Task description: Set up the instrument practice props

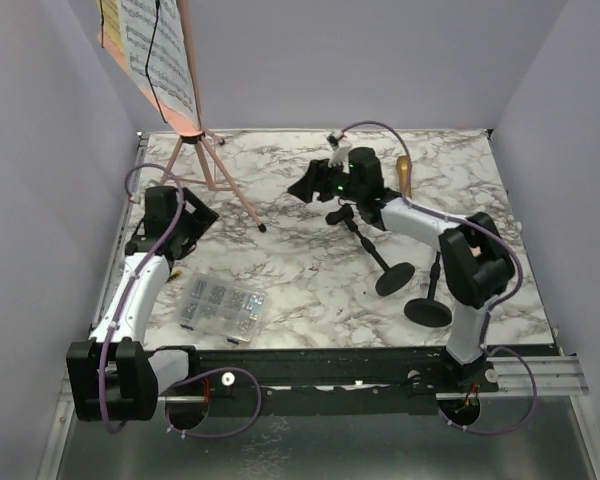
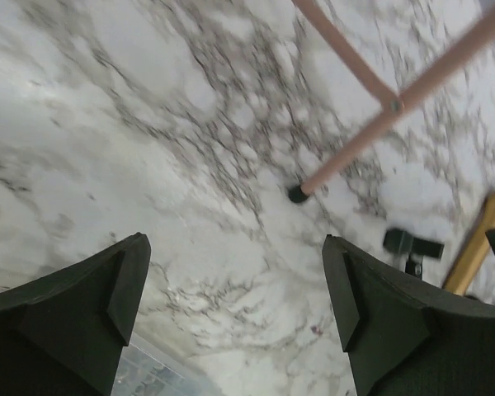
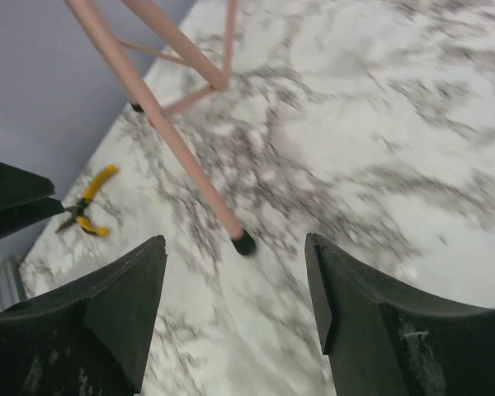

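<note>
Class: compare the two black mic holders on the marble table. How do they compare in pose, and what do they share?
Pose: the farther mic holder lies tipped over, stem slanting along the table; the nearer mic holder lies tipped over too.
Base: the farther one's disc is tilted on edge; the nearer one's is too.
Both are black, with round base and thin stem.
</note>
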`<state>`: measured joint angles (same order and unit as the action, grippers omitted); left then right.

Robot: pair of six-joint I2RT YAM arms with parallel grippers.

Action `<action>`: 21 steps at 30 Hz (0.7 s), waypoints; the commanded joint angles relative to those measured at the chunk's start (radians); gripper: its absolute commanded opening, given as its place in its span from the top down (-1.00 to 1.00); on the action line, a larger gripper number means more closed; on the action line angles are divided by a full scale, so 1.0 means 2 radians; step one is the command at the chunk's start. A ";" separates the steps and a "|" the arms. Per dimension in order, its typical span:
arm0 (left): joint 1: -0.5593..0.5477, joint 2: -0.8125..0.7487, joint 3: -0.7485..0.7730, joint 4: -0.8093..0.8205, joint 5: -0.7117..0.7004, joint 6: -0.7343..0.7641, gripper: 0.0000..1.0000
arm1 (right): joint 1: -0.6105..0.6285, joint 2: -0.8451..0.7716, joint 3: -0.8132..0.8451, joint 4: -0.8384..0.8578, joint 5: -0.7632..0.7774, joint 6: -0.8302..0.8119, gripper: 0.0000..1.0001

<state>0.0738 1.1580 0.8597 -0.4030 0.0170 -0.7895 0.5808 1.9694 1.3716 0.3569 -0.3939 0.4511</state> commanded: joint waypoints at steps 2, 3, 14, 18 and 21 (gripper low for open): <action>-0.147 -0.052 -0.058 0.033 0.054 -0.030 -0.84 | -0.031 -0.097 -0.135 -0.052 -0.001 -0.060 -0.50; -0.178 -0.068 -0.074 0.048 0.055 -0.046 -0.82 | -0.032 -0.119 -0.149 -0.076 0.017 -0.081 -0.51; -0.378 -0.013 -0.045 0.208 0.013 0.007 -0.81 | -0.054 -0.293 -0.270 -0.135 0.210 -0.103 -0.75; -0.379 0.073 0.081 0.164 0.059 0.092 -0.81 | -0.059 -0.306 -0.274 -0.176 0.206 -0.033 -0.81; -0.379 0.117 0.164 0.115 0.057 0.148 -0.81 | -0.065 -0.304 -0.261 -0.258 0.252 0.036 -0.84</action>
<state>-0.6811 1.3010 0.9756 -0.0952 0.0879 -0.7216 0.4625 1.3659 0.8413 0.0521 -0.0170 0.3351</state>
